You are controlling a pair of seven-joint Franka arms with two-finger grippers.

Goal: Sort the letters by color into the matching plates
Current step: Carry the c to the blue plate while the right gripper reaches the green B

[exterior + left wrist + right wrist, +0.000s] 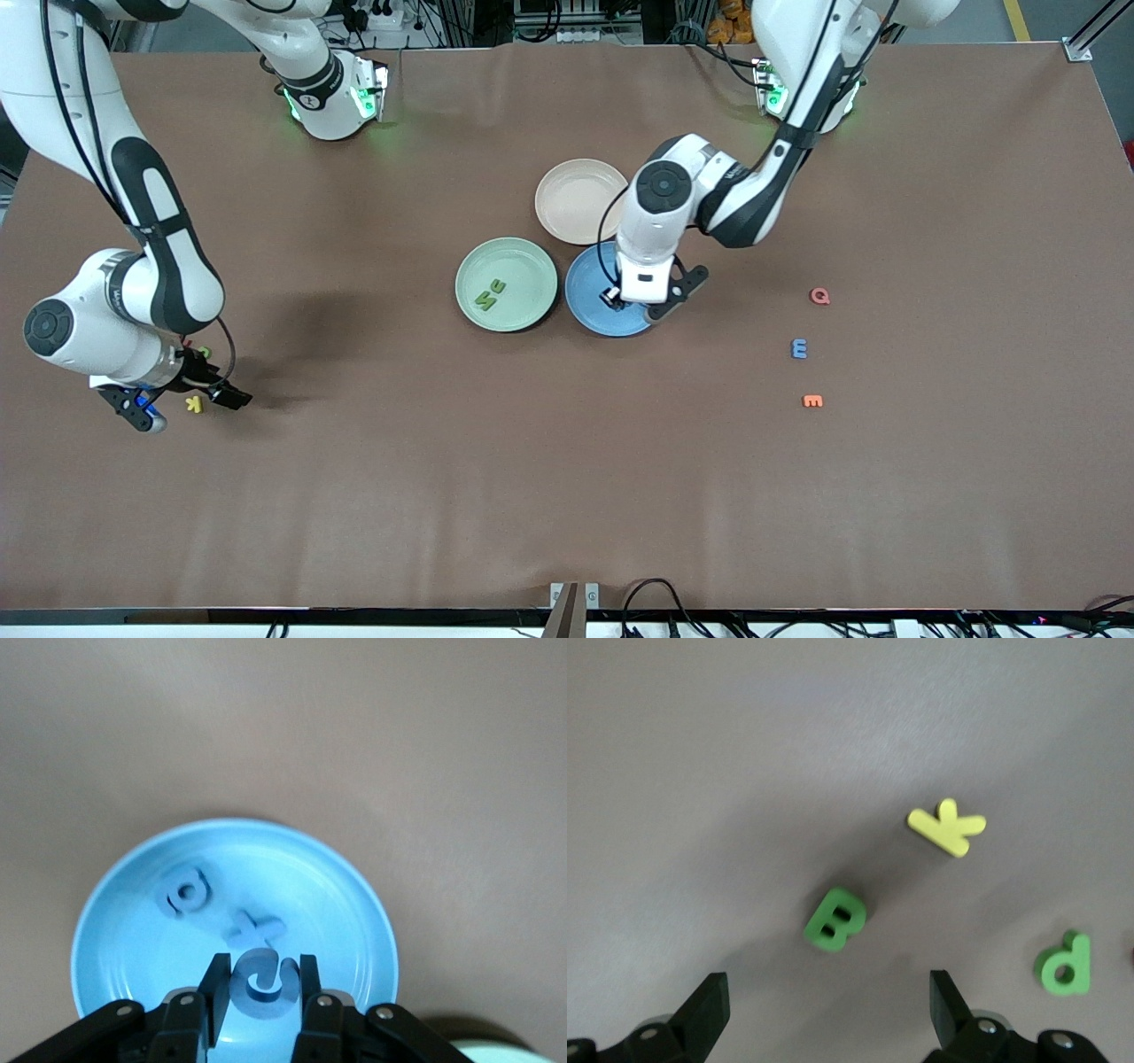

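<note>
Front view, near to far: at the right arm's end of the table, the right gripper (188, 400) hangs low with jaws spread wide over a yellow K (194, 404), a green B (834, 920) and a green d (1065, 964). Toward the left arm's end lie an orange letter (812, 401), a blue letter (799, 349) and a red letter (820, 296). The left gripper (263, 990) pinches a blue piece (262, 981) over the blue plate (580, 301), where two blue letters (183, 892) lie. Beside it, the green plate (532, 312) carries two green letters (490, 293); the beige plate (576, 199) sits farthest.

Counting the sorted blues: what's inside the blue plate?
Two blue letters lie in the blue plate; the left hand holds a third just above it. The part under the hand is hidden.
</note>
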